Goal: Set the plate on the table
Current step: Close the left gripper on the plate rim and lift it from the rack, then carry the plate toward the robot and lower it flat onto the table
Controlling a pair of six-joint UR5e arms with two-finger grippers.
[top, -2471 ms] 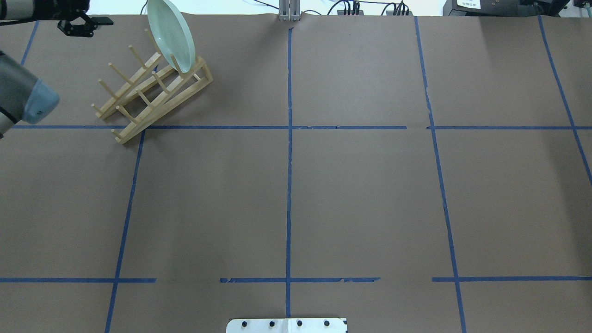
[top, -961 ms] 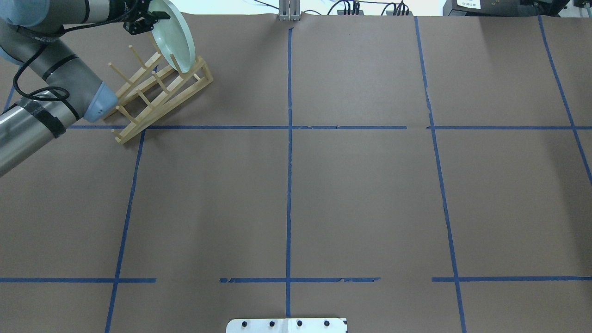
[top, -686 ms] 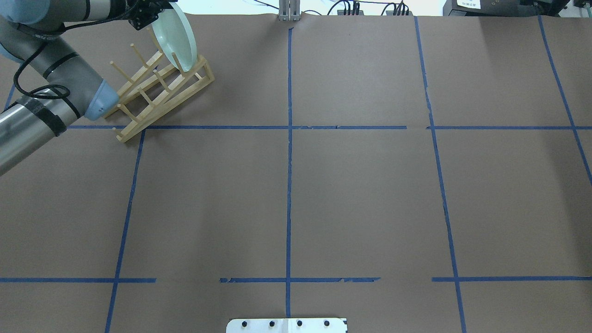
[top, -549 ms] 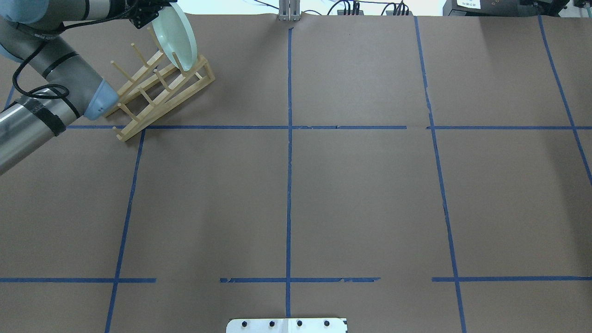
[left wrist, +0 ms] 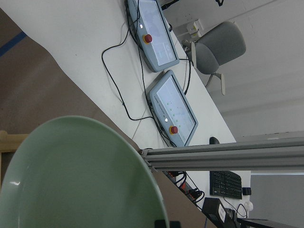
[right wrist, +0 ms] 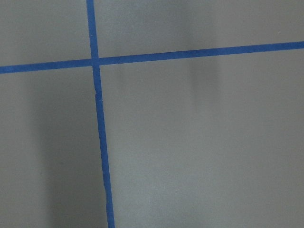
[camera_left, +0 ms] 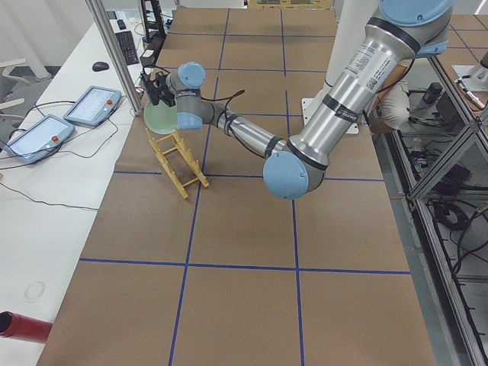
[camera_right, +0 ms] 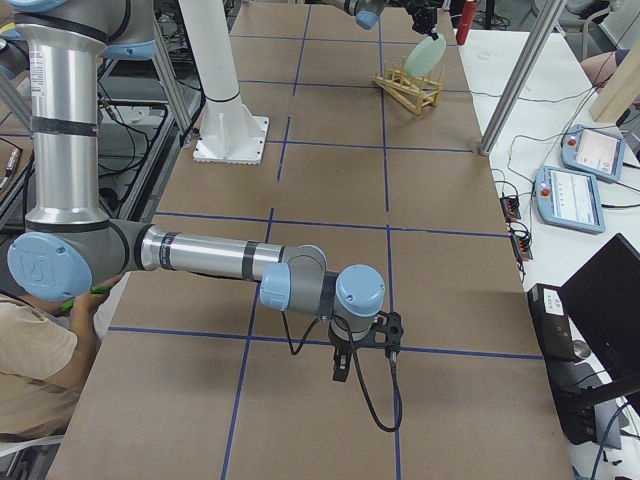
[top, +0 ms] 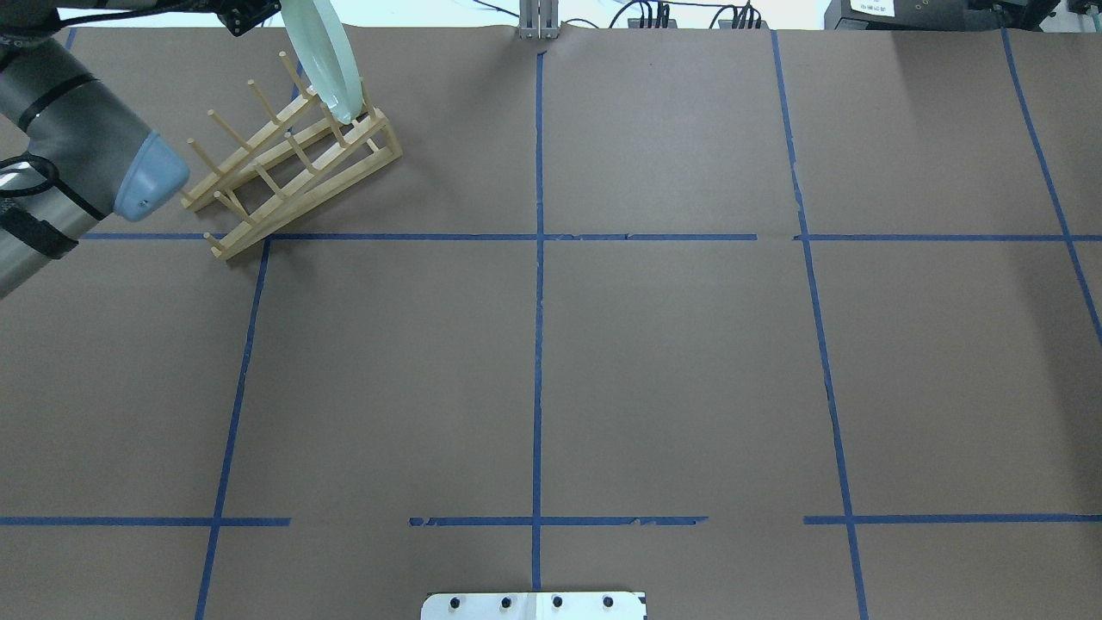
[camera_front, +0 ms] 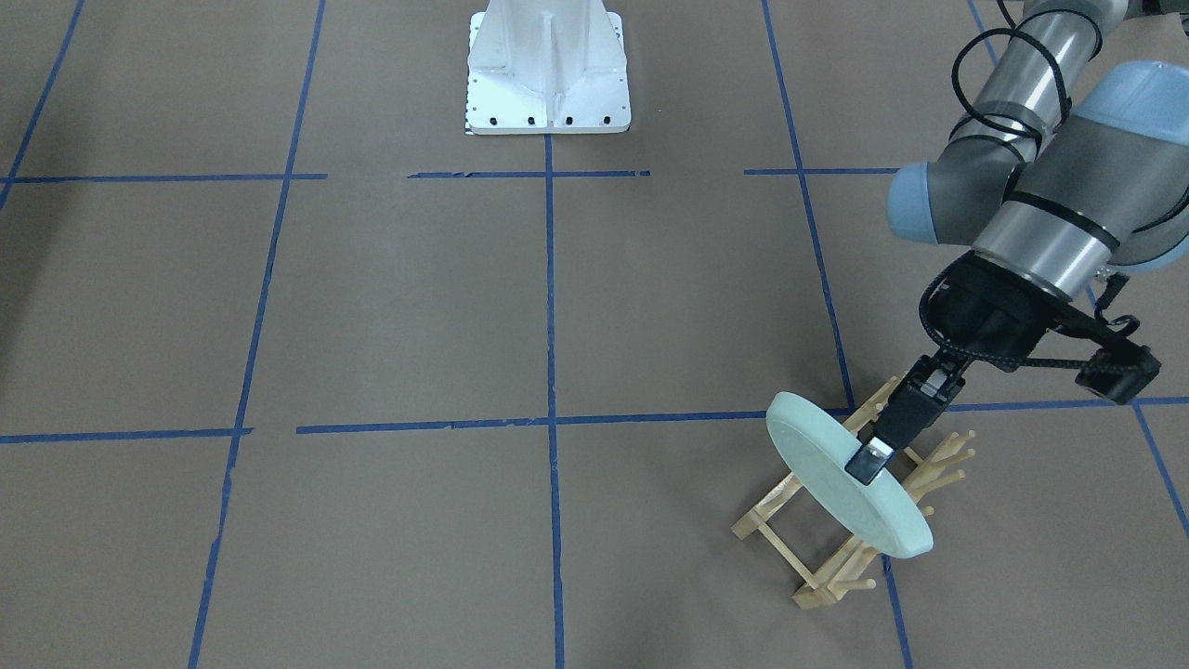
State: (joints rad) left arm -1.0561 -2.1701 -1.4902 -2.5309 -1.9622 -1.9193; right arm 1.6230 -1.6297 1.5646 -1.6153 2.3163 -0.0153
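Note:
The pale mint-green plate (camera_front: 836, 478) stands on edge, tilted, with its lower rim among the pegs of the wooden rack (camera_front: 841, 557). My left gripper (camera_front: 871, 460) is shut on the plate's upper rim. In the overhead view the plate (top: 325, 56) sits at the far left over the rack (top: 293, 164). It fills the lower left of the left wrist view (left wrist: 76, 180). The brown table (top: 671, 362) has blue tape lines. My right gripper (camera_right: 340, 368) hangs just above the table, far from the plate; I cannot tell whether it is open.
The white robot base (camera_front: 548, 70) stands mid-table on the robot's side. A metal post (camera_left: 114, 53) and a white side table with two tablets (camera_left: 91, 104) lie just beyond the rack. A person sits near my right arm (camera_right: 40, 360).
The left gripper closed on the plate's rim and has pulled it up and towards the far edge; the plate now looks more edge-on. The rack shifted slightly. The left elbow swung left.

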